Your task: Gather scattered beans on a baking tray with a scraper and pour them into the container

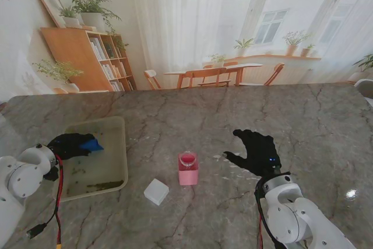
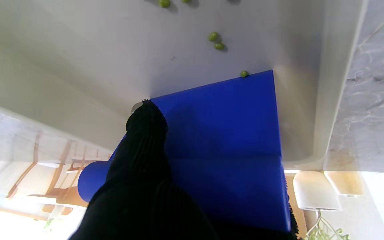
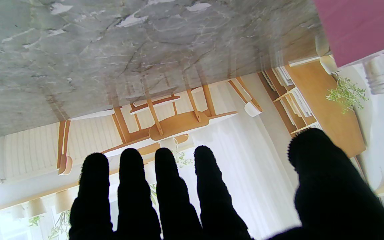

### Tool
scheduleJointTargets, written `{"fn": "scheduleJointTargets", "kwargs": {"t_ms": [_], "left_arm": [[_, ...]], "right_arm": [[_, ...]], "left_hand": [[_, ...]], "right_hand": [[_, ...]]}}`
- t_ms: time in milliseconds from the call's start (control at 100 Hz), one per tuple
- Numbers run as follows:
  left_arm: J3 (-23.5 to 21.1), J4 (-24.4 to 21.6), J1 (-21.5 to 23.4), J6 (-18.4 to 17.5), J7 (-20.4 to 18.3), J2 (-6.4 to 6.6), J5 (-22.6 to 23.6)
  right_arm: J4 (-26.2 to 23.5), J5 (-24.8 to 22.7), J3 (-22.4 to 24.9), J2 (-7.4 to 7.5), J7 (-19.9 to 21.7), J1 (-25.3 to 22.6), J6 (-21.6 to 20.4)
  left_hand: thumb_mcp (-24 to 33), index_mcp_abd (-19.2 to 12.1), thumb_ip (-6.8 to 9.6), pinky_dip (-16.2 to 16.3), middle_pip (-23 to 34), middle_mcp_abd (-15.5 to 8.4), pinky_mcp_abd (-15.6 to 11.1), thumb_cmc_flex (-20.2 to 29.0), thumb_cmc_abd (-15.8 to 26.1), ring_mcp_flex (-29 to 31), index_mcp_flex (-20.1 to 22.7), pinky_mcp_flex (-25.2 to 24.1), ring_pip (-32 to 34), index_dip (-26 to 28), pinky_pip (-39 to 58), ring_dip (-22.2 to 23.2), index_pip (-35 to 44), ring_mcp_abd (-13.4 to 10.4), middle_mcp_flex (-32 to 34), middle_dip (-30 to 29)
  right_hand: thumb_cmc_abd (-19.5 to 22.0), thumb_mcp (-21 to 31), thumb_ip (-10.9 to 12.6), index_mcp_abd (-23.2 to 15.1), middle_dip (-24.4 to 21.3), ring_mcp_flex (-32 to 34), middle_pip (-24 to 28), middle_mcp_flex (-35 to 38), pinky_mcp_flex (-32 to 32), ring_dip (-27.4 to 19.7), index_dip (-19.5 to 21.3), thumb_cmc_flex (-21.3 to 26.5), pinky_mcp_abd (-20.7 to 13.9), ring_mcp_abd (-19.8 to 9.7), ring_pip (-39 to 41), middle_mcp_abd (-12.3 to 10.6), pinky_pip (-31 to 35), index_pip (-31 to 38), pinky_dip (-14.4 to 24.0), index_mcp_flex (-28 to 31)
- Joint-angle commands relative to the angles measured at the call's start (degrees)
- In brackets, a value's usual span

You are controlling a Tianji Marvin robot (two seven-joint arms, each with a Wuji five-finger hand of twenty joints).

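Gathering stage: scraper is gripped by left hand in tray; beans get swept next; right hand is spread, empty.

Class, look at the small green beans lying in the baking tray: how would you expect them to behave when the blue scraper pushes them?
The beans look round and smooth, so they will probably roll ahead of the scraper rather than slide. They lie apart, so some may slip past the blade's ends. The tray has a raised rim, which should stop them.
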Motion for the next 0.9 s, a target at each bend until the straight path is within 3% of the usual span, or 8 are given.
{"fn": "scheduleJointTargets", "kwargs": {"t_ms": [0, 670, 890], "left_arm": [[0.3, 0.67, 2.3, 0.12, -1.25, -0.46, 0.22], [-4.62, -11.55, 13.38, 2.7, -4.75, -1.14, -1.16], [-5.96, -13.83, 15.64, 1.5, -5.17, -1.16, -0.64]], "right_arm": [[0.19, 0.19, 0.07, -0.04, 0.48, -0.14, -0.28], [-0.19, 0.3, 1.02, -0.31, -1.07, -1.06, 0.04], [-0.28, 0.31, 1.2, -0.35, -1.28, -1.25, 0.03]], "left_hand": [[1.67, -1.4, 3.61, 1.72, 1.68, -1.04, 1.38, 4.66, 3.2, 4.13, 3.96, 0.37, 2.95, 0.37, 2.02, 0.89, 0.42, -0.17, 4.88, 0.85], [2.65, -0.93, 3.55, 3.08, 0.78, -0.27, 2.7, 4.65, 1.74, 4.4, 5.79, -0.38, 3.59, 0.99, 2.72, 1.68, -0.26, 1.19, 6.55, 2.11], [2.79, -0.92, 3.49, 3.33, 0.48, -0.22, 2.7, 4.66, 1.72, 4.35, 5.83, -0.47, 3.64, 1.16, 2.76, 1.79, -0.46, 1.2, 6.59, 2.39]], "right_hand": [[1.7, -0.88, 1.75, -0.53, 0.98, 0.75, 0.33, -0.05, -0.18, 0.52, 0.52, 0.35, 0.84, -0.14, 0.36, -0.73, 0.63, -0.08, -0.37, -0.36], [1.71, -0.87, 1.75, -0.5, 1.0, 0.79, 0.34, 0.01, -0.18, 0.54, 0.53, 0.36, 0.82, -0.19, 0.36, -0.74, 0.61, -0.03, -0.35, -0.26], [1.72, -0.87, 1.74, -0.51, 0.99, 0.81, 0.32, -0.02, -0.17, 0.54, 0.54, 0.34, 0.86, -0.18, 0.35, -0.77, 0.6, -0.01, -0.35, -0.22]]}}
